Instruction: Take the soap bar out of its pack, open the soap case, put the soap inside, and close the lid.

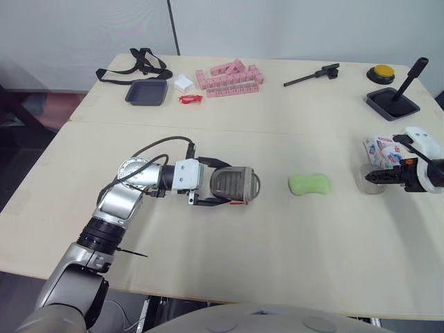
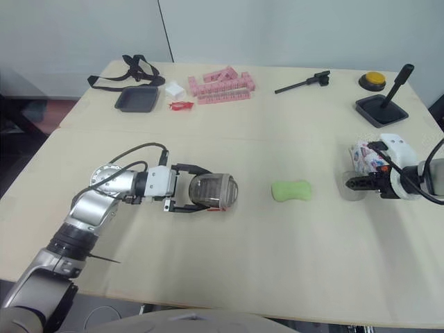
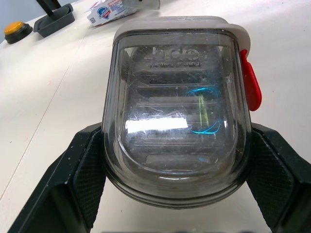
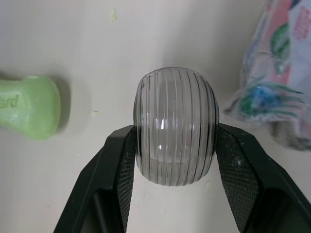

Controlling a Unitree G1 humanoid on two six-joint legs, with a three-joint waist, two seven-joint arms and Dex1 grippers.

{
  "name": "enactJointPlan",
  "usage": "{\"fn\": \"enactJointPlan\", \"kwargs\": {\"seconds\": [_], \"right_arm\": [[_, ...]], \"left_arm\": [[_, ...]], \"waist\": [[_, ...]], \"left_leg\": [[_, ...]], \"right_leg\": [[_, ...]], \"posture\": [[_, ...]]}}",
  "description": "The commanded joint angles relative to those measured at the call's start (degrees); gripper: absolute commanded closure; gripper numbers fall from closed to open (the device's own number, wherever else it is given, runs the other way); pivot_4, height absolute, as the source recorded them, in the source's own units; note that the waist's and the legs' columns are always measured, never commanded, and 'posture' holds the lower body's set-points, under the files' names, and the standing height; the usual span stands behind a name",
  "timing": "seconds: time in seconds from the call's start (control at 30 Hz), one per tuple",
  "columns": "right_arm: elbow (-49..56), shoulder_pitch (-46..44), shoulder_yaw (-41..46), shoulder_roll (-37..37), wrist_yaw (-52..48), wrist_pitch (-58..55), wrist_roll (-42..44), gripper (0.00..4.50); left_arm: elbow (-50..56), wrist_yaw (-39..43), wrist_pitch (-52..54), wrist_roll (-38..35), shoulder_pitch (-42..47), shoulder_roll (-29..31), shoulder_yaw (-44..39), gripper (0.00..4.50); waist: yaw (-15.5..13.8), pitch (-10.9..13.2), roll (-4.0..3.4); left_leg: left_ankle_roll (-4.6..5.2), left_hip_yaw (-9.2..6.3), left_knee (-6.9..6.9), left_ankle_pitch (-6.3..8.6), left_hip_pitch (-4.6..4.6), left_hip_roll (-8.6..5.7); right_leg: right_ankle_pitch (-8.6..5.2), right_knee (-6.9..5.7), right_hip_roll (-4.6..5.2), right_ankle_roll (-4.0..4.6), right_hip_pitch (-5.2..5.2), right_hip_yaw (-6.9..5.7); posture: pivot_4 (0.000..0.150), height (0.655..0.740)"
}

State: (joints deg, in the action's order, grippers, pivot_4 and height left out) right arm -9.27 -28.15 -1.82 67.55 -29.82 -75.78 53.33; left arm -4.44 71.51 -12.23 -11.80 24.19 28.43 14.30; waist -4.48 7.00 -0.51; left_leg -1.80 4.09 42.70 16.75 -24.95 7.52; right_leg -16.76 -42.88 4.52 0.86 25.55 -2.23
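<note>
Now left fingers (image 3: 87,179) grip soap case (image 3: 177,111), right fingers (image 4: 240,170) ribbed clear piece (image 4: 176,126); soap (image 1: 310,184) between, pack (image 1: 380,149) beside.

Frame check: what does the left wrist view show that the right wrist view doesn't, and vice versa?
Left wrist, not right wrist: the smoky transparent soap case with its red latch, clamped in the left gripper, plus the black tray and orange button beyond. Right wrist, not left wrist: a clear ribbed oval plastic piece pinched in the right gripper, and the green soap bar lying bare on the beige table. Shared: the white-and-blue printed soap pack and that table.
</note>
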Motion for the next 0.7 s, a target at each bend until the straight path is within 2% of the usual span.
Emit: {"fn": "enactJointPlan", "kwargs": {"seconds": [0.03,0.43,0.5,0.63,0.7], "right_arm": [[-0.6,-3.2,0.6,-1.8,-1.5,-1.4,-3.5,2.39],[-2.5,-6.0,2.5,-9.4,-2.9,-4.5,-10.6,2.39],[-2.6,-6.1,3.0,-10.0,-3.5,-4.1,-11.5,1.44],[-1.8,-5.9,3.5,-10.4,-5.4,-3.8,-12.6,0.16],[-1.5,-5.8,3.8,-10.4,-5.9,-3.8,-13.0,0.04]], "left_arm": [[1.5,-0.5,-0.1,-1.3,0.0,0.6,-1.4,1.04],[2.7,-1.5,0.1,-1.0,-1.1,1.1,-1.5,1.04],[2.6,-1.7,0.0,-0.9,-1.2,1.2,-1.5,1.04],[2.7,-1.9,-0.1,-0.9,-1.3,1.3,-1.5,1.04],[2.7,-2.0,-0.1,-0.9,-1.4,1.4,-1.5,1.04]], "waist": [[0.0,0.0,0.00],[0.0,0.0,0.01],[0.0,0.0,0.01],[0.0,0.0,-0.01],[-0.1,0.0,-0.01]], "left_leg": [[0.01,0.01,0.00,0.00,0.00,0.00],[0.02,0.03,0.01,-0.02,0.05,0.00],[0.02,0.03,0.01,-0.02,0.07,0.00],[0.02,0.05,0.01,-0.02,0.08,0.00],[0.02,0.05,0.00,-0.02,0.07,0.01]], "right_leg": [[0.00,-0.01,0.00,0.00,0.00,0.00],[0.00,-0.06,0.00,0.01,-0.01,0.01],[0.00,-0.08,0.00,0.02,-0.01,0.02],[0.00,-0.11,0.01,0.02,0.00,0.02],[0.00,-0.11,0.01,0.02,0.00,0.02]], "posture": [[0.150,0.7109],[0.150,0.7109],[0.150,0.7109],[0.150,0.7109],[0.150,0.7109]]}}
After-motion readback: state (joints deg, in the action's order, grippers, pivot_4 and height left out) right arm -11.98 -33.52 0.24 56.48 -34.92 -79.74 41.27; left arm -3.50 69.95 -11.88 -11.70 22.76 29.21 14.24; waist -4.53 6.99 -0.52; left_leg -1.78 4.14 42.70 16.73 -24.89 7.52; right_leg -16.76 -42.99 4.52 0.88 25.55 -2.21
